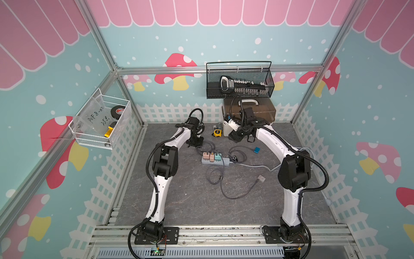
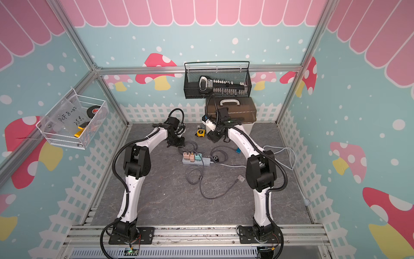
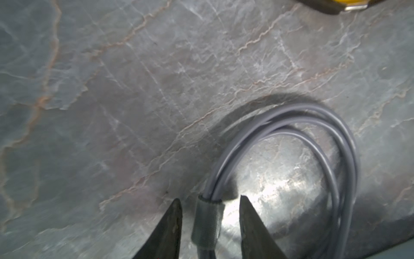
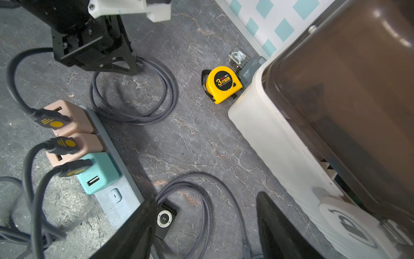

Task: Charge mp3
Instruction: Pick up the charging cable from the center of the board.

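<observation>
Gray marbled counter (image 1: 179, 201), seen from above in both top views, with my two arms reaching in over it.

Storage box (image 1: 266, 112): white body, brown lid, standing at the back edge of the counter. A black mesh basket (image 1: 215, 89) hangs on the wall above it.

Right pincer (image 4: 206, 197): released, its fingers wide apart with the mp3 player, bare counter and a cable loop seen between them. I hold it above the counter between the storage box and the power strip (image 4: 116, 201).

Left pincer (image 3: 210, 197): released. Its two fingers (image 3: 172, 224) stand either side of the band (image 3: 207, 222) that binds a gray cable coil (image 3: 291, 116), with a gap showing on both sides, so I have no grip on it.

The power strip lies flat near the middle of the counter. It carries two pink chargers (image 4: 76, 116) and one teal charger (image 4: 100, 175), each with a dark plug in it.

Yellow tape measure (image 4: 224, 84): on the counter, touching the corner of the storage box.

Mp3 player (image 4: 164, 219): small, black, with a round white button ring. It lies flat on the counter just beside the switch end of the power strip, partly hidden behind one finger of my right pincer in the right wrist view. A gray cable loop starts at its corner; I cannot tell whether that cable is plugged into it.
</observation>
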{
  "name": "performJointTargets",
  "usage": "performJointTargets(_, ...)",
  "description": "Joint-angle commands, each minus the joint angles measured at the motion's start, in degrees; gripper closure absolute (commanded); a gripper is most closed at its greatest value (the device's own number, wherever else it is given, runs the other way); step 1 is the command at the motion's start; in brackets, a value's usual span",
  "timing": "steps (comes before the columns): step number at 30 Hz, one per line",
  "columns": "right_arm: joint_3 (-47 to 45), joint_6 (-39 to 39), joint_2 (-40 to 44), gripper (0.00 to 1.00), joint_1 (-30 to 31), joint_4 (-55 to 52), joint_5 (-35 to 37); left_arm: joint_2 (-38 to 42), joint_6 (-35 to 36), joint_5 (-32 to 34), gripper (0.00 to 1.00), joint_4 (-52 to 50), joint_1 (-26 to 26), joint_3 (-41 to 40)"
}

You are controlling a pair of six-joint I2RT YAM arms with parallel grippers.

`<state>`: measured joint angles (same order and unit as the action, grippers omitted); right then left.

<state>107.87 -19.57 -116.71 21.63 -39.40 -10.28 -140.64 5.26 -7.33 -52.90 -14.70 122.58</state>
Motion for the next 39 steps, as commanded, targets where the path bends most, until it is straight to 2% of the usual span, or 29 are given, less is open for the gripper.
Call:
performJointTargets(1, -1.7, 0.2, 2.3, 0.32, -0.3, -0.5, -0.5, -1.8, 2.1, 3.5, 0.66, -2.7, -0.8, 2.6)
performJointTargets(2, -1.9, 0.2, 2.5, 0.32, -0.3, -0.5, -0.5, -2.0, 2.1, 3.8, 0.75, -2.9, -0.9, 3.0)
performJointTargets(3, -2.2, 0.3, 2.6, 0.32, -0.3, -0.3, -0.6, -1.9, 2.0, 3.9, 0.79, -3.0, -0.9, 3.2)
performJointTargets(5, -2.7, 0.5, 3.2, 0.32, -0.3, -0.1, -0.7, -1.6, 1.4, 3.4, 0.81, -2.4, -0.9, 3.6)
performJointTargets(6, -3.0, 0.5, 3.4, 0.32, -0.3, 0.1, -0.7, -1.2, 1.1, 2.9, 0.87, -1.8, -0.9, 3.5)
performJointTargets(11, -5.7, 0.6, 5.7, 0.32, -0.3, 2.8, -0.2, 5.5, 0.2, 0.5, 1.0, 6.4, -1.2, -0.7)
performJointTargets(19, -10.6, 0.9, 10.2, 0.32, -0.5, 8.6, 1.9, 24.6, -2.1, -4.6, 1.0, 31.6, -1.8, -23.8)
performJointTargets(27, -15.4, -0.9, 13.2, 0.33, -3.4, 11.6, -1.3, 34.8, -3.3, -10.1, 1.0, 44.7, -1.9, -39.3)
performJointTargets(34, -24.0, -1.5, 15.2, 0.33, -6.7, 19.7, -8.7, 41.1, -3.3, -17.2, 1.0, 54.7, -2.4, -47.6)
performJointTargets(39, -29.7, -1.3, 15.4, 0.32, -6.8, 27.7, -12.2, 44.3, -3.2, -20.4, 1.0, 60.3, -3.3, -52.0)
